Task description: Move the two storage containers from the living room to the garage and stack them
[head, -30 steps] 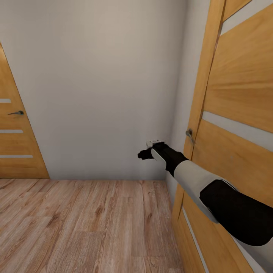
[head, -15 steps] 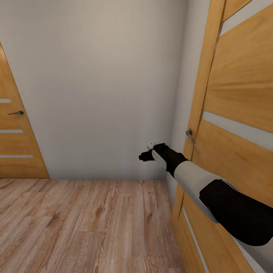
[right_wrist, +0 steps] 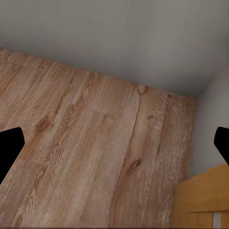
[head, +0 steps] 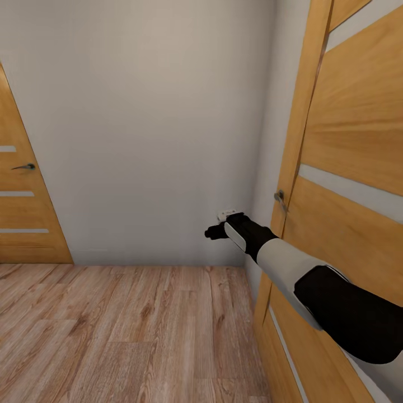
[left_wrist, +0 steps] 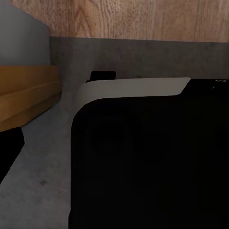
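Head view: the right arm [head: 313, 280] reaches forward, its right tool [head: 214, 231] hanging in front of the plain white wall [head: 151, 123], near the corner beside an orange-brown wooden door [head: 347, 140] with pale frosted strips. This door's metal lever handle [head: 279, 198] sits just beside and above the forearm; contact between arm and door cannot be judged. A second door of the same kind [head: 19, 196], with its own handle [head: 23, 167], stands at the left edge. Light wood plank floor [head: 123, 330] runs to the base of the wall. Right wrist view: the two dark fingertips [right_wrist: 9, 150] of the right tool appear at opposite edges, well apart, so the tool is spread with nothing between them; below lie plank floor [right_wrist: 90, 152] and a door corner [right_wrist: 200, 205]. Left wrist view: a black and white robot body part [left_wrist: 143, 157] lies close to the lens over grey flooring [left_wrist: 38, 171]; one dark tip of the left tool [left_wrist: 8, 150] shows at the edge, its state cannot be told. The storage containers' location cannot be told from these views.
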Robot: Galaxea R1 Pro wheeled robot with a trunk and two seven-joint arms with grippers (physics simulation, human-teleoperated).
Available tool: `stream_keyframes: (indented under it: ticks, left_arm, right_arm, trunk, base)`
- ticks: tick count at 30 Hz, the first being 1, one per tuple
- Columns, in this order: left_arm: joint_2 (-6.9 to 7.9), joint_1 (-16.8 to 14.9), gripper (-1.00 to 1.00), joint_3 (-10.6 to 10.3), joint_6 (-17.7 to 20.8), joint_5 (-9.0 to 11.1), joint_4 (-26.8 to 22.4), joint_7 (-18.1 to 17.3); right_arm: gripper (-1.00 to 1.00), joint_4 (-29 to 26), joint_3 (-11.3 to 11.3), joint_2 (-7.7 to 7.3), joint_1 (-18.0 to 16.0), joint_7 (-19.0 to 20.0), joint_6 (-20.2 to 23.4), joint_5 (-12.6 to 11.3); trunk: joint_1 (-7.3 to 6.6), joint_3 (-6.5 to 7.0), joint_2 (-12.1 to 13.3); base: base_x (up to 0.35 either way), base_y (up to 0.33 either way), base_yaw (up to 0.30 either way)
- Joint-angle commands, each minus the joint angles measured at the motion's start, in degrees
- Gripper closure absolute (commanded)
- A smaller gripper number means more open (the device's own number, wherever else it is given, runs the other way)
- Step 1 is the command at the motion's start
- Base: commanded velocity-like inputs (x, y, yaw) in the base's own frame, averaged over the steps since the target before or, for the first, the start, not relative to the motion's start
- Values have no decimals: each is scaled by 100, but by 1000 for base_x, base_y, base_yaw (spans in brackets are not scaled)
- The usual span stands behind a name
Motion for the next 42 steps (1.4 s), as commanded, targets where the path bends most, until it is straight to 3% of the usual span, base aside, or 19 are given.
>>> stream_keyframes:
  ticks: [1, 5, 9, 18, 21, 25, 28, 31, 33, 37, 42]
  left_arm:
    - [-1, -2, -100, 8, -16, 9, 1, 0]
    - [-1, -2, -100, 8, -16, 9, 1, 1]
    - [-1, -2, -100, 8, -16, 9, -3, 4]
    - [3, -2, -100, 8, -16, 9, 1, 3]
    - [12, -2, -100, 8, -16, 9, 1, 3]
    - [2, -2, -100, 8, -16, 9, 1, 4]
    - [0, -2, -100, 8, -17, 15, 1, 5]
    - [-1, -2, -100, 8, -16, 17, 1, 5]
    - [-1, -2, -100, 8, -16, 19, 1, 5]
    - [4, -2, -100, 8, -16, 25, 1, 5]
    - [0, -2, -100, 8, -17, 27, 1, 5]
  right_arm:
    - [-100, -3, 30, 0, 29, -18, 17, -37]
    - [-100, -4, 50, 0, 389, 28, 12, 27]
    - [-100, -4, 59, 0, 926, 50, 11, 471]
    - [-100, 154, 68, 0, 2005, 45, -105, 1129]
    - [-100, 418, 68, 0, 2291, 48, -420, 1335]
    - [-100, 1143, 68, 0, 2434, 129, -957, 1439]
    - [-100, 1575, 68, 0, 2481, 491, -1335, 1459]
    - [-100, 1680, 74, 0, 2714, 610, -1445, 1573]
    - [-100, 1708, 74, 0, 2998, 652, -1536, 1805]
    - [-100, 1728, 69, 0, 3379, 681, -1990, 2034]
    - [-100, 1732, 68, -419, 4152, 694, -2765, 2084]
  trunk:
    - [0, -6, -3]
    - [0, -6, -3]
    - [0, -6, -3]
    - [0, -6, -3]
    - [0, -6, -3]
    - [0, -6, -3]
    - [0, -6, -3]
    - [0, -6, -3]
    - [0, -6, -3]
    - [0, -6, -3]
    - [0, -6, -3]
  base:
    - [0, 0, 0]
    - [0, 0, 0]
    - [0, 0, 0]
    - [0, 0, 0]
    - [0, 0, 0]
    - [0, 0, 0]
    - [0, 0, 0]
    - [0, 0, 0]
    - [0, 0, 0]
    - [0, 0, 0]
    - [0, 0, 0]
